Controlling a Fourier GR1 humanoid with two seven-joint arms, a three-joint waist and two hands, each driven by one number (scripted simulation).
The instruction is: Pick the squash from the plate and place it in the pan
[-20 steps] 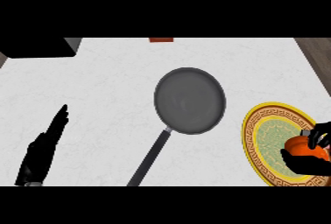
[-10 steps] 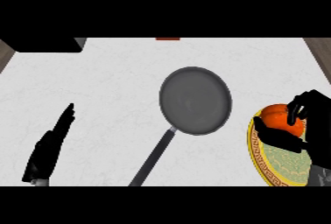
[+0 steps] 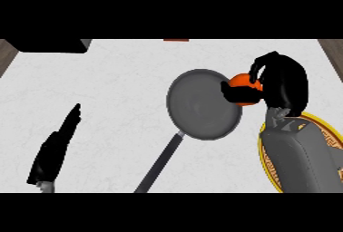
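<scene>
Right hand (image 3: 285, 84) has carried the squash (image 3: 242, 87) off the plate (image 3: 321, 136) to the pan (image 3: 203, 104)'s right rim, fingers curled round it; judged best to travel further over the pan's middle, lower, then release; left hand (image 3: 57, 147) rests, fingers straight.

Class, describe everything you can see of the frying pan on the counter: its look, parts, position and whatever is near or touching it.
The pan is round, dark grey and looks like metal, with a shallow rim and nothing lying inside it. Its long thin handle runs down and to the left toward the view's lower edge. It lies flat on the white counter. At its right rim the right hand holds the orange squash; whether they touch the pan cannot be told.
</scene>
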